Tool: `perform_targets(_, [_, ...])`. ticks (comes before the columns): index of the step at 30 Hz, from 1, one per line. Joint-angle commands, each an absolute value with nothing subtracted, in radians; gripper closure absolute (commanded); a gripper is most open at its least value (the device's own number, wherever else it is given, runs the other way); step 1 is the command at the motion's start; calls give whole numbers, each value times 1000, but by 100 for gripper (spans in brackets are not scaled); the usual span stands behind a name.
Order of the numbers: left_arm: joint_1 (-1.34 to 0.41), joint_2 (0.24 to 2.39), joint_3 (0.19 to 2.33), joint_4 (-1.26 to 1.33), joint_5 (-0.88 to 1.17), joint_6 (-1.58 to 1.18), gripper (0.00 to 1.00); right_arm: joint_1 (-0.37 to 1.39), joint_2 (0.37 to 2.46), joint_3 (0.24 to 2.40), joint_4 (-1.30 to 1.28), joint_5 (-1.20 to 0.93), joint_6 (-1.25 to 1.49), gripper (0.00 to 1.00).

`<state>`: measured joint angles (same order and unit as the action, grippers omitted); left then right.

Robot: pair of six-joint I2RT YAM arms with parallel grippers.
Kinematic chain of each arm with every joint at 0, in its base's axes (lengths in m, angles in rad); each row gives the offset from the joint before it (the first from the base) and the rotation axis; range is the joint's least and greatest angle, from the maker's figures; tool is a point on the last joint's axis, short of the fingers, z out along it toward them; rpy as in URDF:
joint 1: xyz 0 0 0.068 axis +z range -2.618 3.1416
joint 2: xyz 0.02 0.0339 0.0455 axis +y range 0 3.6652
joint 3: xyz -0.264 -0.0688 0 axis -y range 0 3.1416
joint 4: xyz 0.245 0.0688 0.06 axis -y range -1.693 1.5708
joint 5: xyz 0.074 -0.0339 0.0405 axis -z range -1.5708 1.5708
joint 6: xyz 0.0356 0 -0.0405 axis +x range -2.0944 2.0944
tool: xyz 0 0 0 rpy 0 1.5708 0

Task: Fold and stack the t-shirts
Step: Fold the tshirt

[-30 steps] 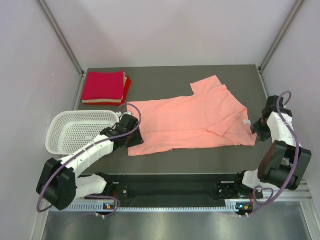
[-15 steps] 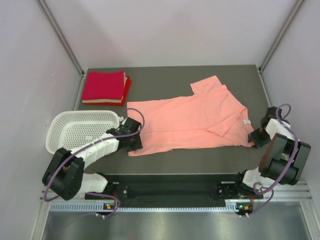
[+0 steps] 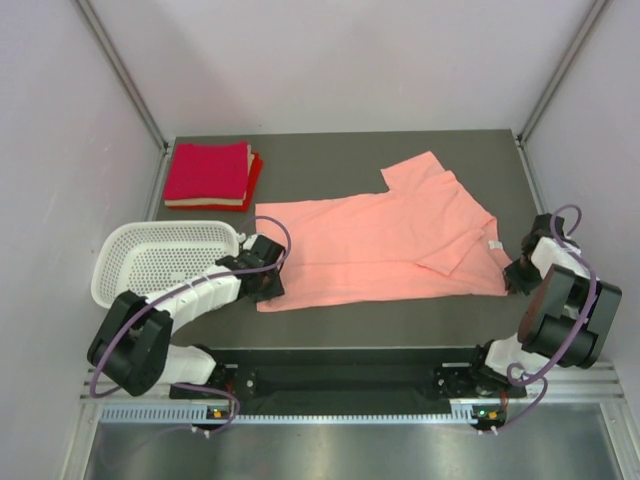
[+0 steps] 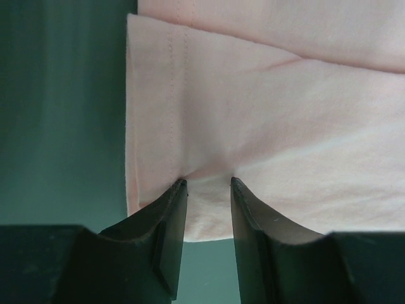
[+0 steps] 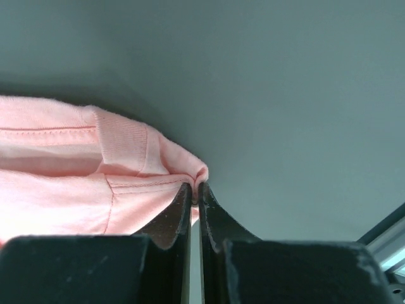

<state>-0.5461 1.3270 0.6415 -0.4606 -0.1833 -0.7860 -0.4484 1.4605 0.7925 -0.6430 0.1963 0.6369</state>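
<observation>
A salmon-pink t-shirt (image 3: pixel 380 245) lies spread flat across the middle of the dark table, with a small white tag (image 3: pixel 493 244) near its right end. My left gripper (image 3: pixel 268 285) is down on its near left corner. In the left wrist view the jaws (image 4: pixel 207 183) stand apart, their tips pressing into the hemmed cloth (image 4: pixel 285 126), which puckers between them. My right gripper (image 3: pixel 510 280) is at the shirt's right end. It (image 5: pixel 195 187) is shut on a pinched fold of the pink edge (image 5: pixel 63 183) beside the ribbed collar. Folded crimson t-shirts (image 3: pixel 208 172) are stacked at the back left.
A white perforated basket (image 3: pixel 160 262) stands at the left edge, right beside my left arm. The dark table (image 3: pixel 400 325) ends at a metal rail near the arm bases. Pale walls close in the back and both sides.
My right gripper has closed onto the shirt's right edge. The left jaws have narrowed slightly over the near left corner. The shirt lies where it was.
</observation>
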Motion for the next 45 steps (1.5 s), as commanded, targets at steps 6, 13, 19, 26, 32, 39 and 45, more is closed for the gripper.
perform_targets(6, [-540,1353,637,-517,-314,-804,59,-468,1410,802,-627,344,589,100])
perform_targets(13, [-540,1264,678,-541,-201,-773,57,-459,1324,848,-666,229,540,73])
perform_targets(19, [-540,1186,801,-575,-62,-707,53,-408,1200,897,-767,146,610,64])
perform_targets(26, [-540,1092,838,-482,54,-592,51,-74,1186,865,-715,134,839,62])
perform_targets(32, [-540,1037,850,-514,12,-528,50,54,1193,825,-612,107,949,58])
perform_targets(39, [-538,1022,828,-477,-21,-528,49,81,1219,764,-588,155,1023,57])
perform_targets(45, [-538,1077,819,-477,49,-531,48,95,1265,707,-493,149,1043,58])
